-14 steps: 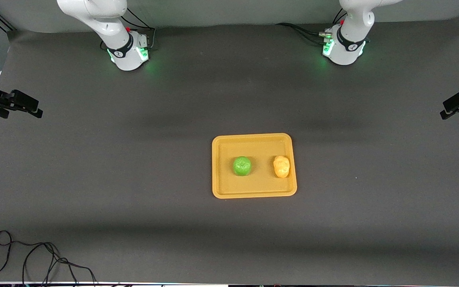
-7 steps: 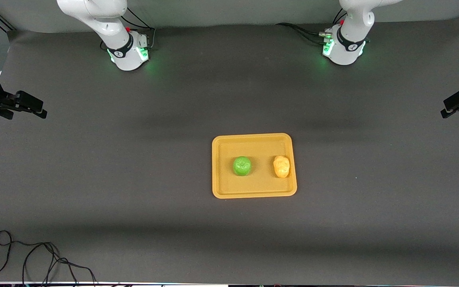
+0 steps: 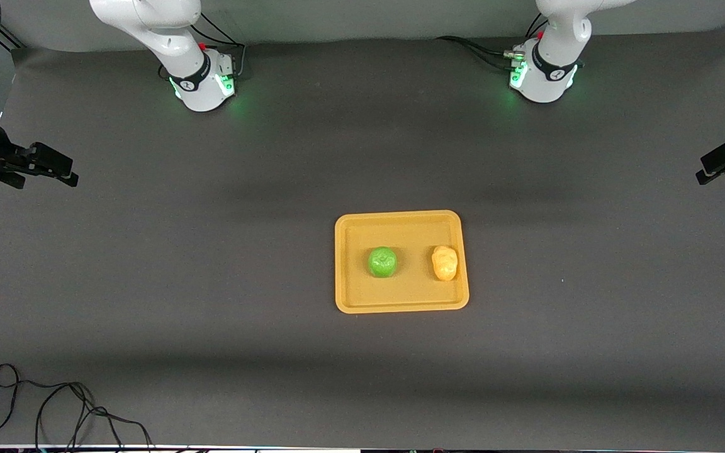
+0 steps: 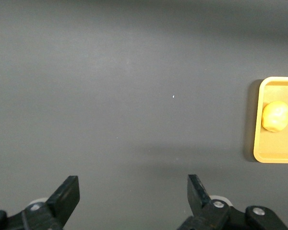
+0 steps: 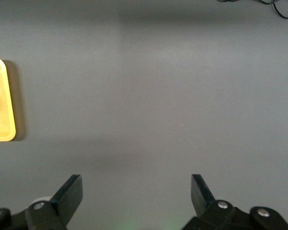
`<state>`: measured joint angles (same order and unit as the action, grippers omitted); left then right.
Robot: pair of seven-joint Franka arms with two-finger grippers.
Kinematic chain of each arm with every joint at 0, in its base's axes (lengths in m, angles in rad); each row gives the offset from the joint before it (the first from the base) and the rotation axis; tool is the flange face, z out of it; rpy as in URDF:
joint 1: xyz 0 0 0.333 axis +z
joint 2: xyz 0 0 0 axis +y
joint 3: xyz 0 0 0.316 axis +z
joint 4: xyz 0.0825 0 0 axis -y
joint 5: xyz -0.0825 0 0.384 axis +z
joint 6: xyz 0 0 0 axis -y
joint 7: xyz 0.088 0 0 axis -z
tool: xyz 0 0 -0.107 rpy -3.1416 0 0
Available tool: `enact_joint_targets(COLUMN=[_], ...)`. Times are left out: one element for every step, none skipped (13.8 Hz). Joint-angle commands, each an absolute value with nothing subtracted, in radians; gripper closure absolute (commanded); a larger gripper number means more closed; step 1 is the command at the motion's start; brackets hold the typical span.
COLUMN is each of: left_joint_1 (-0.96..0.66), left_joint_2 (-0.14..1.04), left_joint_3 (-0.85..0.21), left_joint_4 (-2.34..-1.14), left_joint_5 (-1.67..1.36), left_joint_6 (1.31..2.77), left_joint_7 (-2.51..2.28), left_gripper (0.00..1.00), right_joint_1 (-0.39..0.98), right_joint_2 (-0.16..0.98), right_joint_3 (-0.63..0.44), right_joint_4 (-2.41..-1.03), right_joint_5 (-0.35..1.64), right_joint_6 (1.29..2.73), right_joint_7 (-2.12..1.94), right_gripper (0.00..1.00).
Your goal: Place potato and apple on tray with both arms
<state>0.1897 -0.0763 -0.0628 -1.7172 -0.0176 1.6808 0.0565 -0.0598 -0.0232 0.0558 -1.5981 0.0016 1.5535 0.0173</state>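
Right end effector (image 3: 54, 171) is hanging over the bench (image 3: 211, 264) way out at 9 o'clock, fingers spread, nothing in them. Green apple (image 3: 382, 262) and potato (image 3: 445, 263) are sitting side by side on the orange tray (image 3: 400, 304). Left end effector (image 3: 718, 167) is hovering at 3 o'clock, fingers apart too.

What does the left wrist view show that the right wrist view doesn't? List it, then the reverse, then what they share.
Only the left wrist view shows the potato, lying in the tray near its rim. Only the right wrist view shows a loop of black cable on the table. Both show an end of the tray, the dark table, and their own open, empty gripper: the left gripper and the right gripper. Neither shows the apple.
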Motion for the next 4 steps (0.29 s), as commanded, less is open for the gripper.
enact_joint_targets(left_joint_1=[0.192, 0.192, 0.192, 0.192], left_joint_2=[-0.083, -0.083, -0.083, -0.083], left_joint_3=[-0.066, -0.066, -0.066, -0.066], left_joint_4=[-1.703, -1.703, -1.703, -1.703], left_joint_5=[-0.017, -0.018, -0.018, -0.018], left_joint_6=[1.658, 1.657, 1.657, 1.655], left_joint_7=[0.038, 0.038, 0.038, 0.038], left_gripper=[0.0, 0.0, 0.0, 0.0], right_joint_1=[-0.051, -0.051, -0.051, -0.051], right_joint_2=[-0.037, -0.035, -0.035, -0.035], right_joint_3=[0.049, 0.049, 0.049, 0.049], right_joint_4=[-1.605, -1.605, -1.605, -1.605], right_joint_5=[0.021, 0.021, 0.021, 0.021], right_joint_6=[1.565, 1.565, 1.566, 1.566], right_joint_7=[0.06, 0.058, 0.058, 0.058], right_gripper=[0.0, 0.0, 0.0, 0.0])
